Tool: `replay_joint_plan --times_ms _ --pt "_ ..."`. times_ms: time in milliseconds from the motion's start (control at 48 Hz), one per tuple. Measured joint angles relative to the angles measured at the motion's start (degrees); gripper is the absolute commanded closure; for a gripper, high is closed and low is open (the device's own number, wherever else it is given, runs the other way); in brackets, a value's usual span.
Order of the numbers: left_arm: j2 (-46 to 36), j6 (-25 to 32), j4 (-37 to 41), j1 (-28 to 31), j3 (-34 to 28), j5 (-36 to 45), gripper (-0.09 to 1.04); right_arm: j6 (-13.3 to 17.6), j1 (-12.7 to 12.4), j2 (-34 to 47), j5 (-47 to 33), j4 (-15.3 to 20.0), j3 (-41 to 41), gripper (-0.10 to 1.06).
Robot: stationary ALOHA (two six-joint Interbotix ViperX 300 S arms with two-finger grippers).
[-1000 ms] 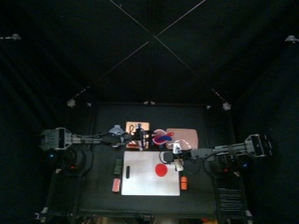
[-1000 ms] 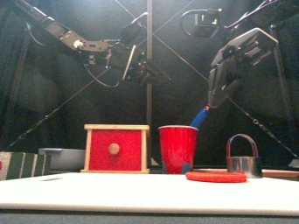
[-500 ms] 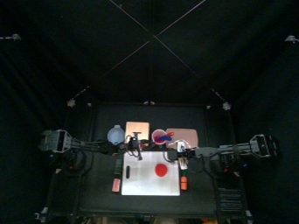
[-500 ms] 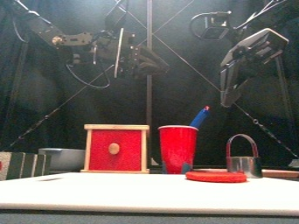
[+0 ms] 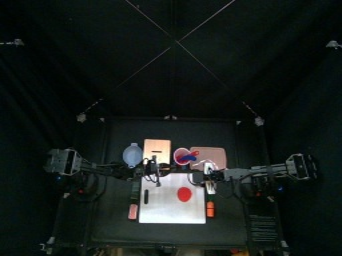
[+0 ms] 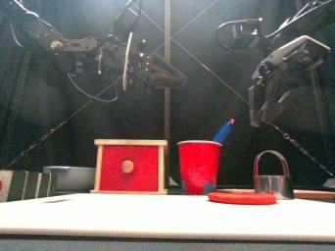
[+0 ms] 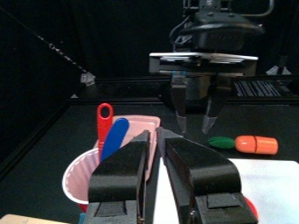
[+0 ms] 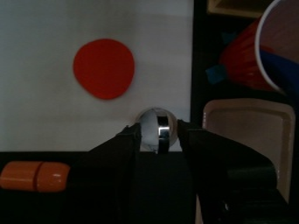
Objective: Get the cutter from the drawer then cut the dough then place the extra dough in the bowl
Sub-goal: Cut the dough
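Retrieval looks done: the round metal cutter with a wire handle (image 6: 272, 177) stands under the right gripper's (image 7: 195, 128) parted, empty fingers. Beside it the flat red dough disc (image 6: 244, 198) lies whole, so cutting and loading the blue-grey bowl (image 5: 131, 153) remain; the left gripper's (image 7: 159, 140) fingers are partly open and empty.

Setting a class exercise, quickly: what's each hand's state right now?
Left hand: partly open, holding nothing.
Right hand: open, holding nothing, above the cutter.

Overhead, front, wrists; cup (image 6: 201, 167) perhaps shared
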Motion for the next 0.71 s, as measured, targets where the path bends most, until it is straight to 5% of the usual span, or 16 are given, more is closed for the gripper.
replay_joint_plan --times_ms 479,708 --pt "1.8 -0.1 -2.5 -0.2 0.5 -0.1 0.34 -0.5 -2.7 6.4 -2.1 -3.4 1.0 0.23" --pt "2.5 0.1 -5.6 -0.1 0.5 0.6 0.34 -1.0 -2.5 6.6 -2.5 -2.8 1.0 0.46"
